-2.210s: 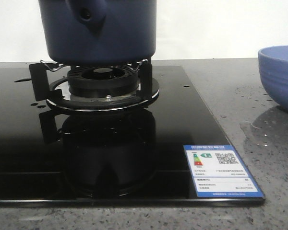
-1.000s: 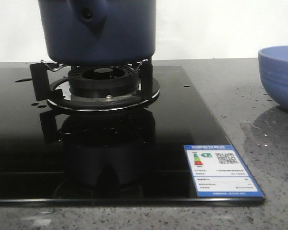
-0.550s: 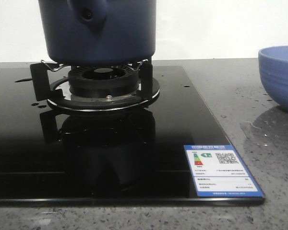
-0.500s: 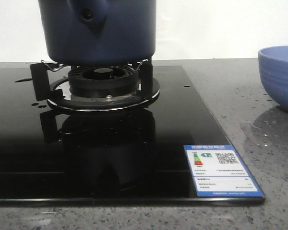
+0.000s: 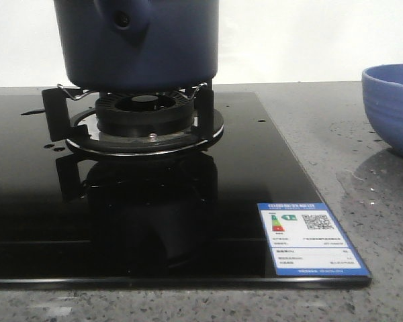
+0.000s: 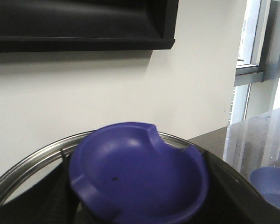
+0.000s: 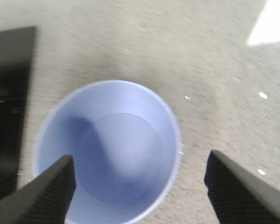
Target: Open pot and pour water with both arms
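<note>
Over the last couple of seconds almost nothing has moved in the front view: the pot [image 5: 138, 43] sits where it did on the burner, and only the dim reflection in the glass near the front edge has shifted a little.

From the front, the dark navy pot stands upright on the wire pan support [image 5: 131, 94] of the gas burner [image 5: 146, 115], at the far left of the black glass cooktop [image 5: 242, 174]. Its handle lug [image 5: 124, 17], pierced by a small round hole, faces the near side. An energy label sticker [image 5: 311, 239] lies on the cooktop's near right corner. Well to the right, on the speckled grey table [image 5: 349, 141], sits the periwinkle bowl [image 5: 391, 109], cut off by the frame edge. Neither arm shows here.

In the left wrist view, the blue rounded knob of the pot's lid fills the near part of the picture, seen from its outer side, with a bright metal rim [image 6: 28, 165] curving behind it. The left gripper's fingers [image 6: 46, 196] are dark shapes at its sides; I cannot tell whether they pinch it. The bowl [image 6: 270, 189] shows far right.

In the right wrist view, blurred, the right gripper [image 7: 140, 186] hangs over the bowl [image 7: 109, 149], its fingers [image 7: 51, 189] spread wide, one over the bowl's rim, the other outside it over the table [image 7: 177, 56]. The cooktop's edge [image 7: 9, 70] is just beside the bowl.
</note>
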`<action>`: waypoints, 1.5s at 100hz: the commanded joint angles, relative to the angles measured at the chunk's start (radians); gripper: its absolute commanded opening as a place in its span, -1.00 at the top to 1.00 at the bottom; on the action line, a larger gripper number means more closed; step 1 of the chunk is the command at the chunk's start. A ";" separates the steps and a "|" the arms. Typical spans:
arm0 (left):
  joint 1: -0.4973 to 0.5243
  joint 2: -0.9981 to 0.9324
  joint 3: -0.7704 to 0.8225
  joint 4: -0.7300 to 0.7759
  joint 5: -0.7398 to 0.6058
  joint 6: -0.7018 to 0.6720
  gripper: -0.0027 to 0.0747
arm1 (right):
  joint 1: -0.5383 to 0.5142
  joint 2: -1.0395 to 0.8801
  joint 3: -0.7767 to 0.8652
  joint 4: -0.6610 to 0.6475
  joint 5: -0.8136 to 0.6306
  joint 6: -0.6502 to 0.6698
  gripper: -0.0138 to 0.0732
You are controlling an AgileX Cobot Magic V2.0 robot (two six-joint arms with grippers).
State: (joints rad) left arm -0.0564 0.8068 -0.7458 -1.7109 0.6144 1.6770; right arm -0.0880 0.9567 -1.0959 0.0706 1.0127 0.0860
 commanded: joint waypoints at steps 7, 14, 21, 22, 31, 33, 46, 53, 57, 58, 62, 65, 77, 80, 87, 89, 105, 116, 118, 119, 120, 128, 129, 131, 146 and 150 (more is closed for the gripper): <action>-0.031 -0.013 -0.029 -0.076 0.013 -0.011 0.20 | -0.031 0.063 -0.021 -0.024 -0.020 0.016 -0.52; -0.048 -0.013 -0.029 -0.076 0.001 -0.011 0.20 | -0.061 0.095 -0.007 -0.020 -0.020 0.016 -0.52; -0.063 -0.013 -0.029 -0.076 -0.001 -0.011 0.20 | -0.094 0.124 0.016 -0.007 -0.030 0.016 -0.52; -0.066 -0.013 -0.029 -0.076 -0.003 -0.011 0.20 | -0.100 0.126 0.021 -0.004 -0.031 0.016 -0.52; -0.077 -0.013 -0.029 -0.076 -0.003 -0.011 0.20 | -0.130 0.159 0.056 0.044 -0.052 0.014 -0.52; -0.077 -0.013 -0.029 -0.076 -0.001 -0.011 0.20 | -0.131 0.166 0.065 0.056 -0.059 0.012 -0.52; -0.077 -0.013 -0.029 -0.076 -0.001 -0.011 0.20 | -0.137 0.215 0.116 0.122 -0.097 -0.013 -0.52; -0.077 -0.013 -0.029 -0.076 -0.001 -0.011 0.20 | -0.137 0.241 0.131 0.134 -0.110 -0.015 -0.48; -0.077 -0.013 -0.029 -0.076 -0.001 -0.011 0.20 | -0.137 0.253 0.139 0.137 -0.112 -0.015 -0.41; -0.077 -0.013 -0.029 -0.076 -0.001 -0.011 0.20 | -0.137 0.257 0.139 0.140 -0.112 -0.015 -0.38; -0.077 -0.013 -0.029 -0.076 -0.001 -0.011 0.20 | -0.137 0.264 0.146 0.146 -0.114 -0.015 -0.28; -0.077 -0.013 -0.029 -0.076 -0.001 -0.011 0.20 | -0.137 0.271 0.148 0.154 -0.116 -0.015 -0.18; -0.077 -0.013 -0.029 -0.076 -0.001 -0.011 0.20 | -0.137 0.288 0.150 0.181 -0.130 -0.015 0.15; -0.077 -0.013 -0.029 -0.076 -0.001 -0.011 0.20 | -0.137 0.290 0.150 0.188 -0.135 -0.015 0.20; -0.077 -0.013 -0.029 -0.076 -0.001 -0.011 0.20 | -0.137 0.297 0.150 0.207 -0.135 -0.036 0.32; -0.077 -0.013 -0.029 -0.076 -0.001 -0.011 0.20 | -0.137 0.297 0.150 0.216 -0.135 -0.054 0.36; -0.077 -0.013 -0.029 -0.076 -0.001 -0.011 0.20 | -0.137 0.297 0.145 0.277 -0.129 -0.119 0.78; -0.077 -0.013 -0.029 -0.076 -0.003 -0.011 0.20 | -0.137 0.297 0.108 0.293 -0.098 -0.147 0.84; -0.077 -0.014 -0.029 -0.076 -0.005 -0.011 0.20 | -0.137 0.297 0.097 0.293 -0.085 -0.147 0.84; -0.077 -0.014 -0.029 -0.076 -0.005 -0.011 0.20 | -0.137 0.297 0.093 0.293 -0.081 -0.147 0.84; -0.077 -0.014 -0.029 -0.076 -0.007 -0.011 0.20 | -0.137 0.297 0.084 0.293 -0.072 -0.147 0.84; -0.077 -0.014 -0.029 -0.076 -0.018 -0.011 0.20 | -0.135 0.297 0.023 0.293 -0.018 -0.147 0.84; -0.077 -0.014 -0.029 -0.076 -0.020 -0.011 0.20 | -0.135 0.297 0.010 0.293 -0.009 -0.149 0.84; -0.077 -0.017 -0.029 -0.076 -0.028 -0.011 0.20 | -0.135 0.297 -0.011 0.293 0.005 -0.149 0.84; -0.077 -0.040 -0.029 -0.076 -0.086 -0.011 0.20 | -0.109 0.308 -0.185 0.293 0.103 -0.149 0.82; -0.077 -0.051 -0.029 -0.076 -0.104 -0.011 0.20 | -0.093 0.320 -0.244 0.293 0.133 -0.149 0.81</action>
State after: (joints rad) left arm -0.1283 0.7852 -0.7418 -1.7145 0.5308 1.6747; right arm -0.2056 1.2849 -1.2090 0.3253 1.1167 -0.0511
